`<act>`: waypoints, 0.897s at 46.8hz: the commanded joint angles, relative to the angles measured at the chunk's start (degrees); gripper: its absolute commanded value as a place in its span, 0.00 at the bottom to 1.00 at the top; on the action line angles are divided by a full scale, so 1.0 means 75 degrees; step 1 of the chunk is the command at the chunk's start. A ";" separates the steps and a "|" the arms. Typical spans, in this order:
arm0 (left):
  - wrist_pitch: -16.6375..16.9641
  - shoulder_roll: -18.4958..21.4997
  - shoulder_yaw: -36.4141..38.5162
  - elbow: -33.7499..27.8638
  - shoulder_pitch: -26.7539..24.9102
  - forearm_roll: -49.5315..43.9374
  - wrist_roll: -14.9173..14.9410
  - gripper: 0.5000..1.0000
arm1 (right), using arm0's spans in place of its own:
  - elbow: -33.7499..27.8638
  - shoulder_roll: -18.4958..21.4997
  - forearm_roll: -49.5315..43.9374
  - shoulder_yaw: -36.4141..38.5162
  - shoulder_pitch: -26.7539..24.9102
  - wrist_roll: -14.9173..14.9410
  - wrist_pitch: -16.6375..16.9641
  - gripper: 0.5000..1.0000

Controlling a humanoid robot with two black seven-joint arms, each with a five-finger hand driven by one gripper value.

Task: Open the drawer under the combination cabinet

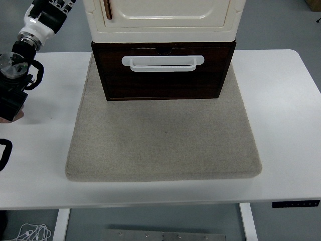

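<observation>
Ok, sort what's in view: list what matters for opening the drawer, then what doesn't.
For the job:
drawer
white handle
cream cabinet
left arm, raised at the left edge

Just there:
grey mat
white table

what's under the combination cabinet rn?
Directly under the cream cabinet sits the dark brown drawer with a white handle. Below that, a grey mat on the white table. The drawer's contents aren't visible.

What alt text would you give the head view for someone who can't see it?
A cream cabinet stands on a dark wooden drawer with a white handle, on a grey mat on a white table. A black robot arm sits at the left edge, away from the drawer.
</observation>
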 commanded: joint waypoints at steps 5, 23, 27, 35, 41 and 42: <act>0.0001 0.0000 0.0000 0.0006 0.0013 0.0002 0.0000 1.00 | 0.0000 0.0000 0.0000 0.0000 -0.0003 -0.0004 0.0005 0.86; 0.0563 0.0023 0.0117 0.0111 -0.0080 0.0002 0.0058 1.00 | 0.0000 0.0000 0.0000 0.0000 -0.0003 -0.0004 -0.0007 0.85; 0.0681 0.0035 0.0105 0.0100 -0.0104 -0.0022 0.0070 1.00 | 0.0000 0.0000 0.0000 0.0000 -0.0003 -0.0004 -0.0007 0.86; 0.0716 0.0035 0.0129 0.0112 -0.0104 -0.0010 0.0082 1.00 | 0.0000 0.0000 0.0000 0.0000 -0.0003 -0.0004 -0.0007 0.85; 0.0880 0.0046 0.0164 0.0123 -0.0186 0.0048 0.0047 1.00 | 0.0000 0.0000 0.0000 0.0000 -0.0003 -0.0004 0.0005 0.85; 0.0915 0.0047 0.0164 0.0123 -0.0244 0.0072 0.0012 1.00 | 0.0000 0.0000 0.0000 0.0000 -0.0003 -0.0004 0.0005 0.86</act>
